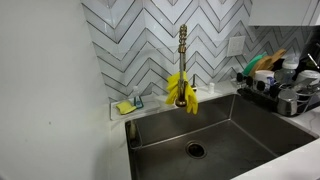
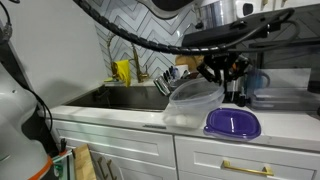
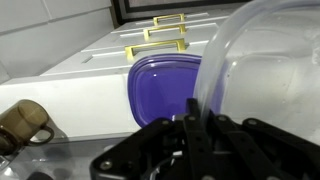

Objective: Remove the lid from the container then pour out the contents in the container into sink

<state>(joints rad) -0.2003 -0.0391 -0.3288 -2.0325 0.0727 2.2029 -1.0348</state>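
Observation:
In an exterior view a clear plastic container (image 2: 193, 103) hangs tilted just above the white counter, held by its rim. My gripper (image 2: 215, 75) comes down on it from above. In the wrist view my gripper (image 3: 192, 105) is shut on the container's (image 3: 265, 70) thin clear wall. The purple lid (image 2: 232, 123) lies flat on the counter beside and below the container, also visible under the fingers (image 3: 160, 90). The steel sink (image 2: 115, 97) lies to the left of the container; its basin (image 1: 250, 125) has a round dark drain (image 1: 195, 150). I cannot tell what is inside the container.
A brass faucet (image 1: 183, 50) with yellow gloves (image 1: 181, 90) draped on it stands behind the sink. A dish rack (image 1: 280, 85) with dishes is at the basin's side. A brown glass mug (image 3: 22, 122) sits near the gripper. White drawers with gold handles (image 2: 245, 167) run below the counter.

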